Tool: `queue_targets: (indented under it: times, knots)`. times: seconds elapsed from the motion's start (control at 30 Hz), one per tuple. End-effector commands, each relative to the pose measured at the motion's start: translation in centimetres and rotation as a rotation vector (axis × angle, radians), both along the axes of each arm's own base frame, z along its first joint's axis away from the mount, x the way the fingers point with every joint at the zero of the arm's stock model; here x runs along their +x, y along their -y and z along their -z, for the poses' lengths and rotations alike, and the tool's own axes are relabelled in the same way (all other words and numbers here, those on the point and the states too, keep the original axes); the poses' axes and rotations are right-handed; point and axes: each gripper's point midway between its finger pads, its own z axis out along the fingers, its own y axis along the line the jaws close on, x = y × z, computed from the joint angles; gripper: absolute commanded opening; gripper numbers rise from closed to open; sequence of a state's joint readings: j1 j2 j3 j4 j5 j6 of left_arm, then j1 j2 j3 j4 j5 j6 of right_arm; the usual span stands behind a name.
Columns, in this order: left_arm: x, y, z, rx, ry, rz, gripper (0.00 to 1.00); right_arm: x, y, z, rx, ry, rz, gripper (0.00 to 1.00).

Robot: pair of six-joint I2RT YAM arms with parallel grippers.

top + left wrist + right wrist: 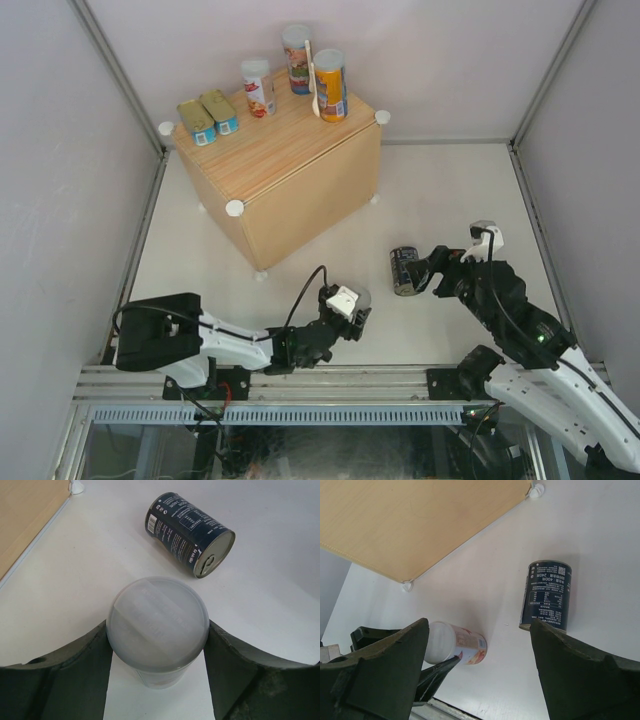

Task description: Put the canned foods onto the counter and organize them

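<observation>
The counter [290,150] is a light-wood box at the back, and several cans stand on its far edge: two flat gold-topped tins [208,117], a red-white can [258,87], a blue can [297,58] and an orange can [331,85]. My left gripper [353,302] is shut on a white-lidded can [157,622] that seems to stand upright on the white floor, a finger against each side. A dark can [405,270] lies on its side. My right gripper [432,268] hangs open just right of it. The dark can [547,596] lies ahead of the right finger [580,675].
A pale wooden stick [312,75] leans between the blue and orange cans. White walls close in the floor on three sides. A metal rail [330,385] runs along the near edge by the arm bases. The counter's corner foot [407,586] is near the left arm.
</observation>
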State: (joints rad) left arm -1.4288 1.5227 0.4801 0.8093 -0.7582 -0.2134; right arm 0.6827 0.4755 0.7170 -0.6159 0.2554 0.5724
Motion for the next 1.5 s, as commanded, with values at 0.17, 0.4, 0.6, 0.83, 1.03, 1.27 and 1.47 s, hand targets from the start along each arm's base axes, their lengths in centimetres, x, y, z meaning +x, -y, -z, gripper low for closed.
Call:
queue_targets:
  times: [0.17,0.4,0.6,0.83,1.03,1.27,1.47]
  knots:
    - [0.7,0.8,-4.9,-0.110,0.050,-0.013,0.09,-0.1,0.1,-1.8,0.032,0.064,-0.006,0.81]
    - [1.0,-0.2,-10.8,-0.126,0.121,-0.031,0.00,-0.3,0.4,-1.3,0.024,0.047,0.003,0.81]
    - [1.4,-1.5,-17.2,-0.153,0.180,-0.056,0.00,-0.3,0.4,-1.2,0.022,0.047,0.003,0.81]
    - [3.1,-3.9,-26.5,-0.187,0.235,-0.105,0.00,-0.2,0.0,-1.5,0.033,0.055,-0.011,0.81]
    - [6.5,-7.4,-34.1,-0.236,0.257,-0.171,0.00,0.1,-0.6,-1.6,0.031,0.053,-0.027,0.81]
    - [11.0,-10.8,-40.4,-0.249,0.299,-0.267,0.00,0.8,-1.4,-1.3,0.015,0.045,-0.036,0.81]
    - [14.2,-12.4,-42.7,-0.267,0.320,-0.315,0.00,1.3,-1.9,-1.3,0.012,0.048,-0.046,0.81]
